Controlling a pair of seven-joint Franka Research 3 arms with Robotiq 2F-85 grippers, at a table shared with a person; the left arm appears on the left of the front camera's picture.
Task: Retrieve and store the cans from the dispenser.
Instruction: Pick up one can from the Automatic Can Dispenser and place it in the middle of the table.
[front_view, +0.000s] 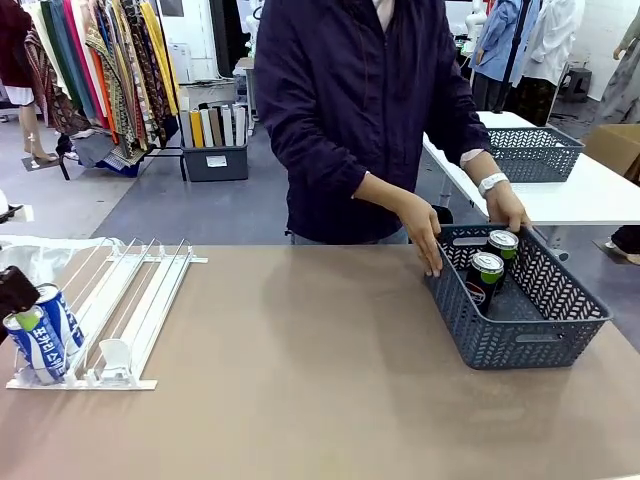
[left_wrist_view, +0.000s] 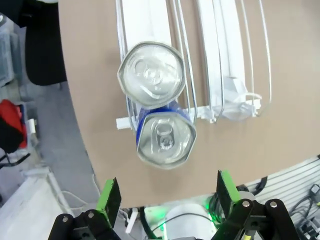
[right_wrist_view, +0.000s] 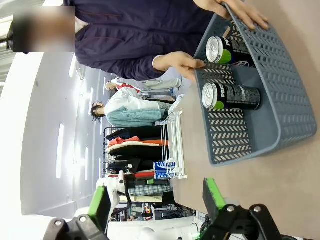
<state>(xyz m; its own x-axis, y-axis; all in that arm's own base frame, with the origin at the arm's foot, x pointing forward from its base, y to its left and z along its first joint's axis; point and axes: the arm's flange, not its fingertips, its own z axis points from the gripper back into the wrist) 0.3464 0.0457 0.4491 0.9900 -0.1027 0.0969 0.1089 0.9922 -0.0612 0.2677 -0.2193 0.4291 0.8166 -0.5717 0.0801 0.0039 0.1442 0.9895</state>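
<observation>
**Figure.** Two blue-and-white cans (front_view: 45, 330) stood at the near end of the dispenser (front_view: 135, 300), lower left of the front view, probably fed forward along its lanes for picking. The robot's left hand (left_wrist_view: 167, 192) hovered above them, jaws wide apart and empty. The left wrist view showed both silver tops lined up ahead of the green pads, an alignment the front view cropped. The right hand (right_wrist_view: 156, 200), likewise open and empty, faced the grey basket (front_view: 520, 350), which held two black cans (front_view: 487, 272). The person's hands (front_view: 425, 240) gripped the basket's rim, seemingly to steady it.

Two blue cans (front_view: 45, 335) upright in dispenser (front_view: 163, 290)
</observation>
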